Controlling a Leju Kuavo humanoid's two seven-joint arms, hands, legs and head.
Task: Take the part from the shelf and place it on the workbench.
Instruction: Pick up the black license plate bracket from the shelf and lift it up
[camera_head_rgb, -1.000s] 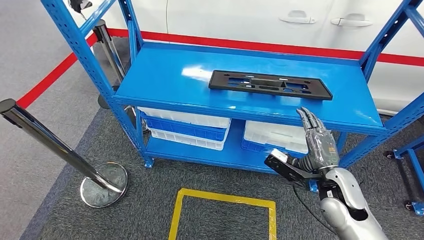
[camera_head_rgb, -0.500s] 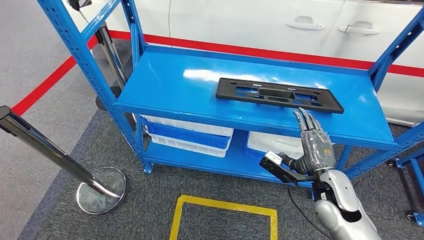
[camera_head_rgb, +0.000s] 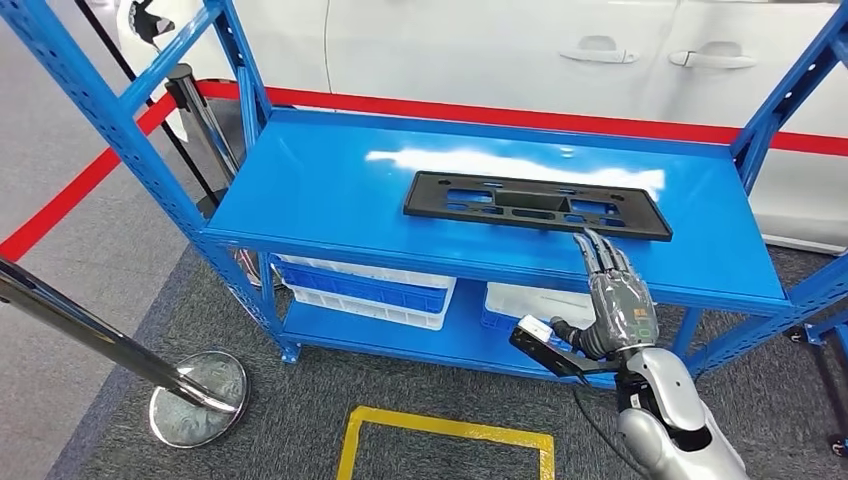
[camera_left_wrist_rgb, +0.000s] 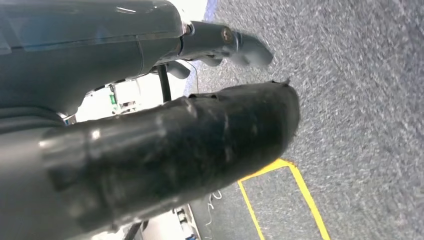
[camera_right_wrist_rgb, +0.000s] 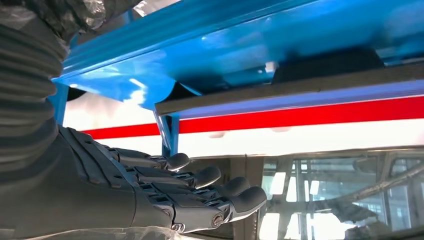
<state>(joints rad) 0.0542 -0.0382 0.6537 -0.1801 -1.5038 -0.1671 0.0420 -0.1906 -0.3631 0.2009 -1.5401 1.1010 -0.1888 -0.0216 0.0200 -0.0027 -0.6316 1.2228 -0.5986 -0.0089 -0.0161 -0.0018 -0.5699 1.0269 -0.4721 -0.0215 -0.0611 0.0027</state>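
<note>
The part (camera_head_rgb: 535, 204) is a long flat black plate with cut-outs, lying on the top level of the blue shelf (camera_head_rgb: 320, 190), toward its right half. My right hand (camera_head_rgb: 617, 305) is raised in front of the shelf's front edge with its fingers straight and apart, their tips just short of the near right end of the part, and it holds nothing. In the right wrist view the fingers (camera_right_wrist_rgb: 200, 190) stretch out beside the shelf (camera_right_wrist_rgb: 225, 50), with the part (camera_right_wrist_rgb: 280, 92) seen edge-on. My left hand (camera_left_wrist_rgb: 165, 150) hangs over the grey carpet, holding nothing.
White and blue bins (camera_head_rgb: 365, 285) sit on the lower shelf level. A chrome stanchion (camera_head_rgb: 190, 395) stands at the left on the carpet, and a yellow floor square (camera_head_rgb: 445, 425) lies in front of the shelf. A white car (camera_head_rgb: 480, 45) is behind. Blue uprights (camera_head_rgb: 110, 110) frame the shelf.
The camera has shifted a little. My right hand has come down a little, and its fingertips are now just short of the part's near right end.
</note>
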